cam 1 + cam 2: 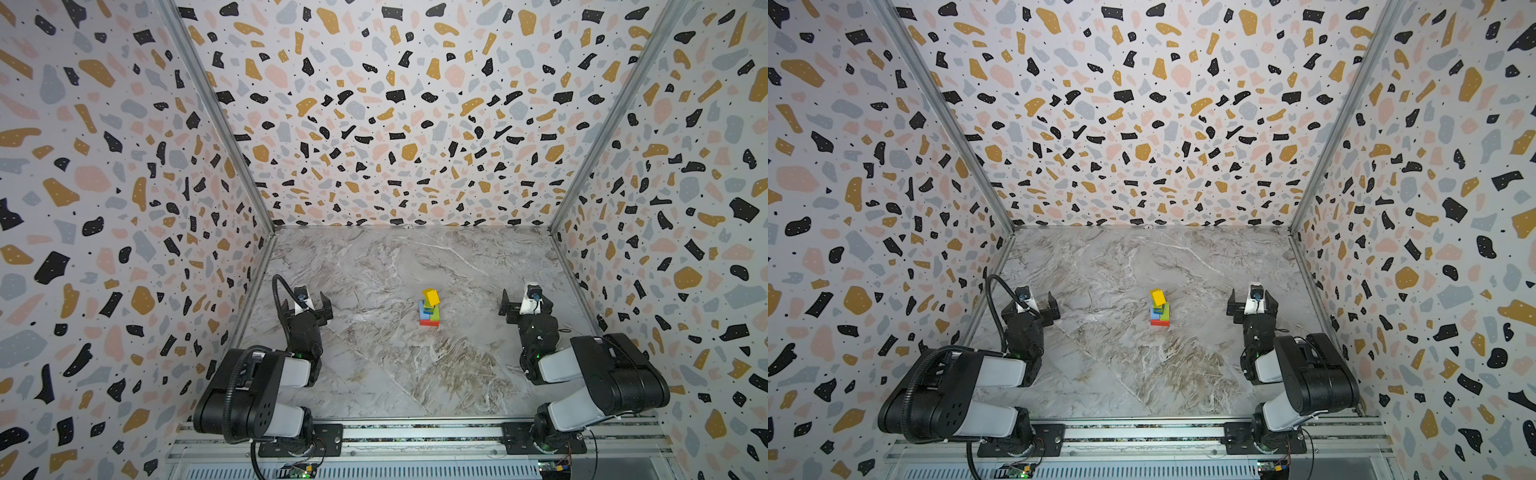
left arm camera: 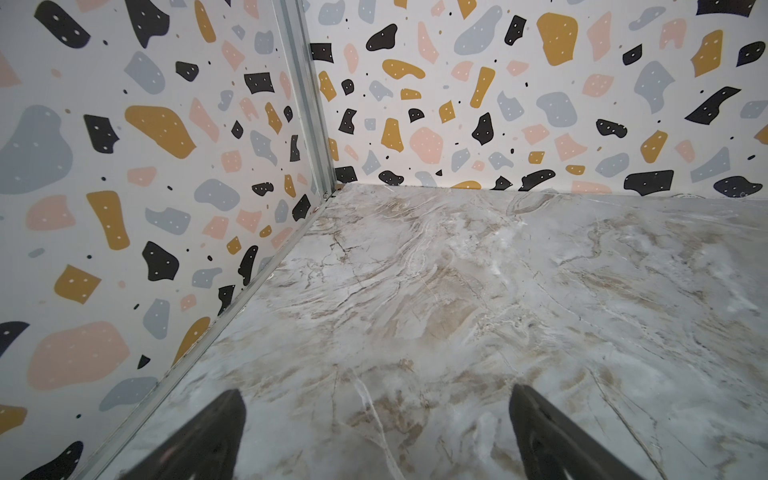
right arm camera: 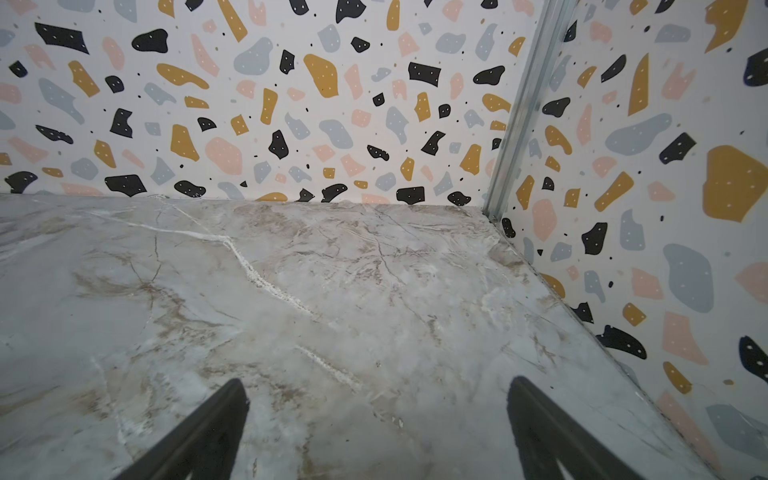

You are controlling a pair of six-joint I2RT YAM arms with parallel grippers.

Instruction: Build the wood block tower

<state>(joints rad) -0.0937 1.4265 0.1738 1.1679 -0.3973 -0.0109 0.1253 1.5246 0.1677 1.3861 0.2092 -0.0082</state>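
While the left pincer (image 1: 306,305) and right pincer (image 1: 527,305) stand released and empty, the tower (image 1: 430,309) sits on the tabletop (image 1: 395,365) between them, likely light, rigid, easily toppled; best gripped across flat opposite faces.

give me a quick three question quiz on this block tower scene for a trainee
1. True or false: the left gripper is open and holds nothing.
2. What colour is the top block of the wood block tower? A red, B yellow, C blue.
3. Short answer: is the right gripper touching the tower?

Key: 1 true. 2 B. 3 no, it stands apart from the tower with its jaws open.
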